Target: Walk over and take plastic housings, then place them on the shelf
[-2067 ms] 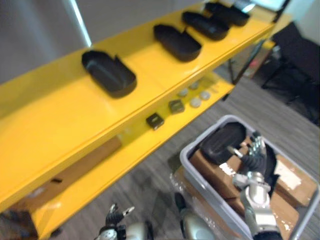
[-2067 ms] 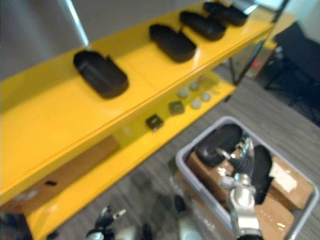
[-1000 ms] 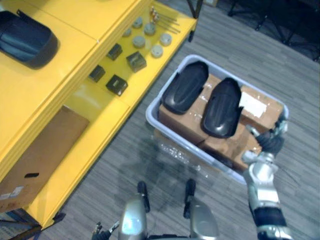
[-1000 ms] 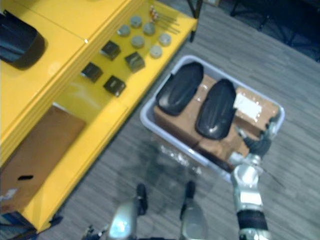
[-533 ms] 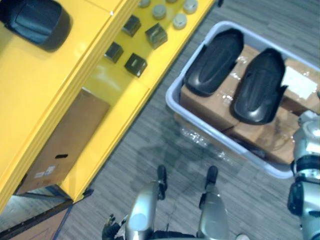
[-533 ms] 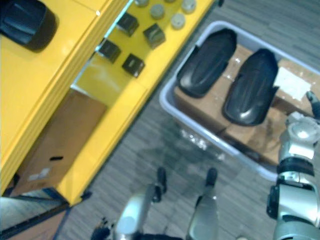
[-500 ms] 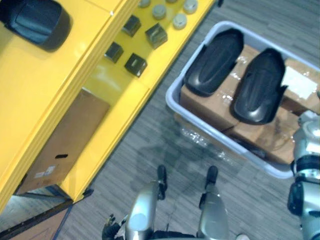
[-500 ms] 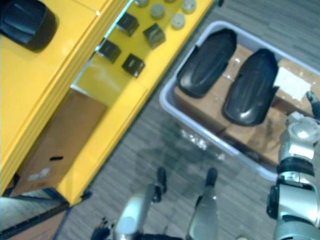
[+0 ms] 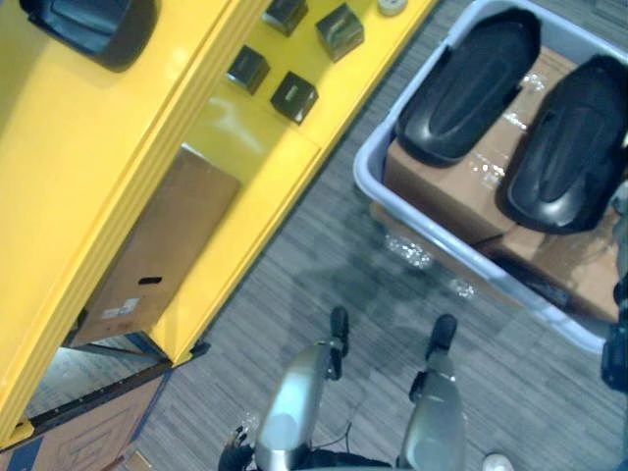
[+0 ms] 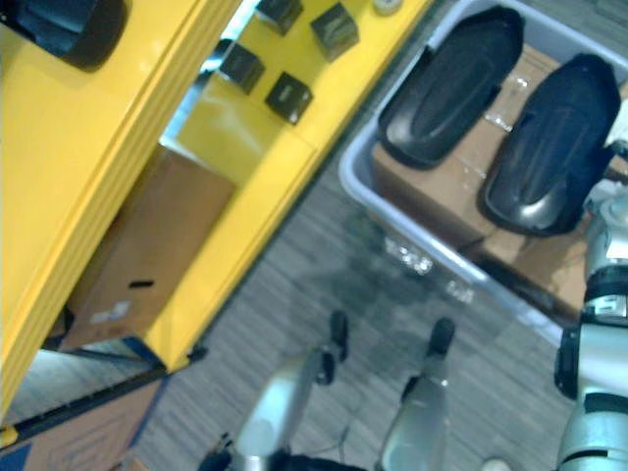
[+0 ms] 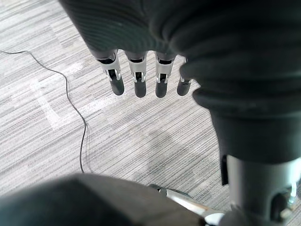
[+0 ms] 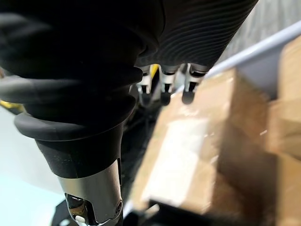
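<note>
Two black plastic housings lie side by side on cardboard boxes (image 9: 442, 186) inside a grey bin (image 9: 461, 265) on the floor: one housing (image 9: 466, 88) nearer the shelf, the other housing (image 9: 569, 147) beside it. A third housing (image 9: 93, 25) rests on the top of the yellow shelf (image 9: 88, 167). My right hand (image 12: 164, 89) hangs open over a cardboard box by the bin's wall, holding nothing. My left hand (image 11: 139, 80) hangs open above the grey floor, low at my side (image 9: 235, 456).
Small black blocks (image 9: 294, 95) sit on the shelf's lower yellow board. A flat cardboard box (image 9: 157, 255) lies on that board, and another carton (image 9: 69, 442) sits at the lower left. Striped grey carpet (image 9: 324, 265) runs between shelf and bin.
The whole view has shifted as the camera moved: shelf and bin now sit higher and closer. My right arm has slid to the view's right edge beside the bin.
</note>
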You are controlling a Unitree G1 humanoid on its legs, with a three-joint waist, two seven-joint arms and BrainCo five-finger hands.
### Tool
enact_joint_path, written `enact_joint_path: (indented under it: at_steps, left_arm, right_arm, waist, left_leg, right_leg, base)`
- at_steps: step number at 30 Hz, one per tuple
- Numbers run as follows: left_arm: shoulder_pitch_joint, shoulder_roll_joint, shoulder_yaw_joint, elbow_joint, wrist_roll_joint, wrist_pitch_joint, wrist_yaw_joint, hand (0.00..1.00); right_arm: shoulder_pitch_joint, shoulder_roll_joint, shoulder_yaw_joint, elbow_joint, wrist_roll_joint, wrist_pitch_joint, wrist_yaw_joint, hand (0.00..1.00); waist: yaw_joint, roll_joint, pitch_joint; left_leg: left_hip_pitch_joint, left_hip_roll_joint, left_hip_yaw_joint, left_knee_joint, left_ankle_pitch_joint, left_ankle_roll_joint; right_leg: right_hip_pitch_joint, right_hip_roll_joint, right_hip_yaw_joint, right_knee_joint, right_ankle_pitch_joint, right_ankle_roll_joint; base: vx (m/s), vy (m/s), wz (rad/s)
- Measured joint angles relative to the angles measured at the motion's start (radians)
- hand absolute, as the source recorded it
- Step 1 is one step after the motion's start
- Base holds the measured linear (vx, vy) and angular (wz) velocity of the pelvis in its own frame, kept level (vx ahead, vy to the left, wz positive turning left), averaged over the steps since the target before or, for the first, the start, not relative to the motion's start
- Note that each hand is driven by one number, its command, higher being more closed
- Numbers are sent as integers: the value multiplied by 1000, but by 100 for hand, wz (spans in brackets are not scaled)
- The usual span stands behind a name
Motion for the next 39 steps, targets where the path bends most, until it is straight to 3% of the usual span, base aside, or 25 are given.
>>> enact_joint_path:
  at_steps: [11,15,16,23,30,33,36,39]
  left_arm:
    - [-2,1,-30,-1,-28,-15,-1,0]
    - [-3,-1,-38,-1,-30,-29,-1,0]
    - [-3,-1,-39,-1,-30,-32,-1,0]
    - [-10,-1,-61,-1,-31,-37,0,0]
    - [-15,-1,-80,1,-32,-38,10,0]
    - [-15,-3,-82,1,-30,-48,14,0]
    - [-15,-2,-101,1,6,-89,40,0]
    - [-15,3,-105,-6,67,-129,76,0]
  right_arm:
    - [-1,-4,64,57,0,155,169,0]
    - [-1,-22,64,69,-27,183,196,0]
    - [-1,-24,64,70,-29,188,200,100]
    - [-2,-51,64,84,-69,246,202,100]
    - [-4,-54,65,111,-113,259,223,100]
    - [-10,-54,77,113,-195,264,226,100]
    - [-10,-49,114,125,-328,281,203,100]
    - [-18,-50,117,128,-386,281,163,100]
  waist:
    - [24,10,-7]
    - [29,23,-15]
    - [30,24,-16]
    - [40,38,-26]
    - [43,55,-38]
    - [44,66,-45]
    - [44,66,-46]
    - [44,66,-46]
  left_leg:
    - [-24,-9,-10,26,-1,-1]
    - [-31,-8,-18,29,0,0]
    - [-31,-8,-17,29,0,0]
    - [-30,-8,-15,28,1,2]
    - [-24,-7,-12,25,1,2]
    - [-20,-6,-10,21,1,2]
    - [-14,-7,-10,7,9,1]
    - [-9,-7,-11,-2,15,1]
  right_leg:
    - [-16,-13,-11,29,-8,-12]
    - [-16,-12,-20,30,-8,-12]
    - [-16,-12,-20,30,-8,-12]
    - [-16,-12,-20,30,-6,-8]
    - [-15,-13,-18,32,-7,-10]
    - [-14,-12,-17,32,-7,-10]
    - [-14,-13,-17,32,-7,-10]
    - [-13,-13,-18,32,-7,-10]
  base:
    - [-11,9,2]
    - [-21,4,4]
    - [0,0,0]
    - [0,0,0]
    - [0,0,0]
    - [0,0,0]
    - [0,0,0]
    - [0,0,0]
